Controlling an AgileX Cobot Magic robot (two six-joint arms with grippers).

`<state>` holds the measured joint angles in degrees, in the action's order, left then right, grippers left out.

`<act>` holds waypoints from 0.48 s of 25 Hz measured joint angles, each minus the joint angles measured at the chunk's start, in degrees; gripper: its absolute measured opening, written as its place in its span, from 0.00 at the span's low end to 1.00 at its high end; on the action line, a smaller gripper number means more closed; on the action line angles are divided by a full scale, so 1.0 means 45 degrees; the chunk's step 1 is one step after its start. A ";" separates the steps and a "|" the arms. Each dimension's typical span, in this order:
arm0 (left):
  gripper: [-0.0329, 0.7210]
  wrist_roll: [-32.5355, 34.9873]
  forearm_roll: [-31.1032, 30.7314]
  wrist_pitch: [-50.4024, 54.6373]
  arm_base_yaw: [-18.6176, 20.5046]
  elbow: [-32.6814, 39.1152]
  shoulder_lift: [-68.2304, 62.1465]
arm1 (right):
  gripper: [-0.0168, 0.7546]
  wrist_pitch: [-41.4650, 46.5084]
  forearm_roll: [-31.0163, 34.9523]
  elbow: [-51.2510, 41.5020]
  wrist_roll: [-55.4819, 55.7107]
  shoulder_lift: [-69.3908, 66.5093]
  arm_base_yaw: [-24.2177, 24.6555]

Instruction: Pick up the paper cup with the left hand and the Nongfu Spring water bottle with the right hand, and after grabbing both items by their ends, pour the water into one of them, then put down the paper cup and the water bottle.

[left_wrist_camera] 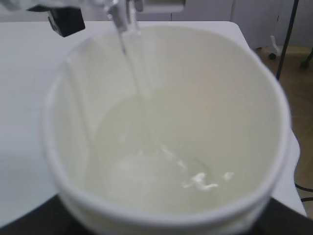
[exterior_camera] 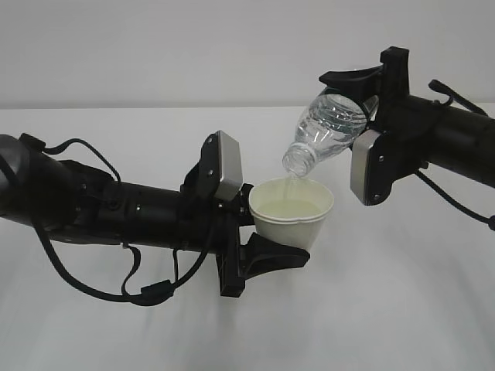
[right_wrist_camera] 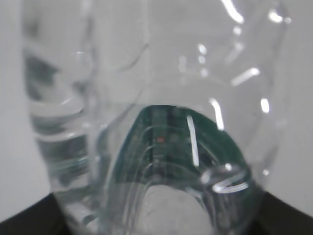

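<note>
My left gripper [exterior_camera: 272, 226] is shut on the white paper cup [exterior_camera: 291, 220] and holds it upright above the table, one black finger [exterior_camera: 274, 251] under its side. The cup's cream inside [left_wrist_camera: 220, 88] fills the left wrist view. My right gripper [exterior_camera: 354, 104] is shut on the base end of the clear Nongfu Spring water bottle [exterior_camera: 329, 131]. The bottle is tilted mouth-down over the cup. A thin stream of water [exterior_camera: 290, 179] falls from its mouth, and water [left_wrist_camera: 151, 166] pools in the cup. The bottle [right_wrist_camera: 146, 73] with its green label [right_wrist_camera: 166, 142] fills the right wrist view.
Both arms hang over a white table [exterior_camera: 387, 309] in front of a pale wall. In the left wrist view the table's far right edge [left_wrist_camera: 244, 39] shows, with floor and a dark stand pole [left_wrist_camera: 287, 39] beyond it.
</note>
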<state>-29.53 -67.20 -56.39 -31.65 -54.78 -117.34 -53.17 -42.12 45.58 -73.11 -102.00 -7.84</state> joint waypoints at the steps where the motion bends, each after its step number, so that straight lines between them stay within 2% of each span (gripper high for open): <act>1: 0.60 0.0000 0.0000 0.0000 0.0000 0.0000 0.0000 | 0.60 0.0000 0.0000 0.0000 0.0000 0.0000 0.0000; 12: 0.60 0.0000 -0.0011 0.0029 0.0000 0.0000 0.0000 | 0.60 -0.0009 0.0000 0.0000 0.0000 0.0000 0.0000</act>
<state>-29.53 -67.24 -56.26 -31.65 -54.78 -117.34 -53.20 -42.12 45.58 -73.11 -102.00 -7.84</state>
